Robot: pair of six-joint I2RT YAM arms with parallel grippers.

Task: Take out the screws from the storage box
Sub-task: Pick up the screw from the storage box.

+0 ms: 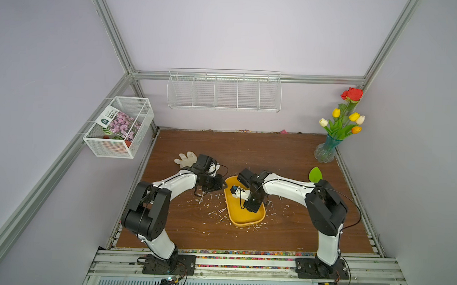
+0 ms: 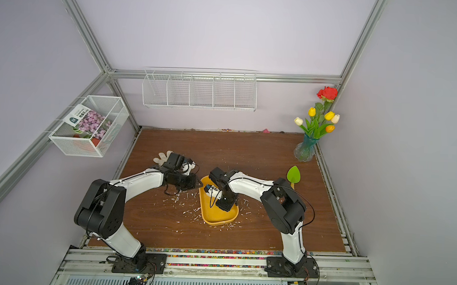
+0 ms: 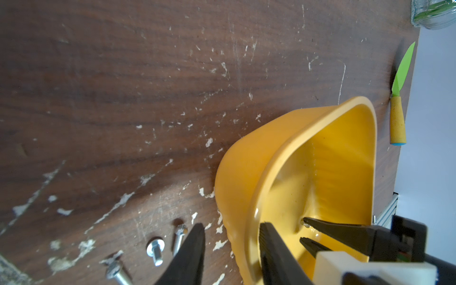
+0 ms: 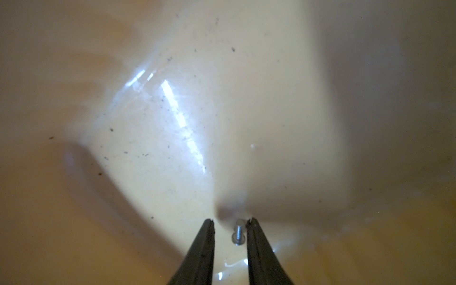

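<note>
The yellow-orange storage box (image 1: pixel 245 215) (image 2: pixel 216 214) lies mid-table. My left gripper (image 3: pixel 230 237) (image 1: pixel 224 184) is open and straddles the box's far-left rim (image 3: pixel 249 222), one finger inside against the wall and one outside, apart from it. My right gripper (image 4: pixel 230 223) (image 3: pixel 303 229) reaches down into that same end of the box, open, with one small silver screw (image 4: pixel 238 232) lying on the floor between its fingers, close to one finger. Three more screws (image 3: pixel 155 249) lie on the wood just outside the box, beside my left gripper.
White flakes (image 1: pixel 214 208) litter the wood around the box. A pale glove (image 1: pixel 185 158) lies behind the left arm. A green leaf-shaped tool (image 1: pixel 315 174) and a vase of flowers (image 1: pixel 326 150) stand at the right. Wire baskets (image 1: pixel 224 92) hang on the walls.
</note>
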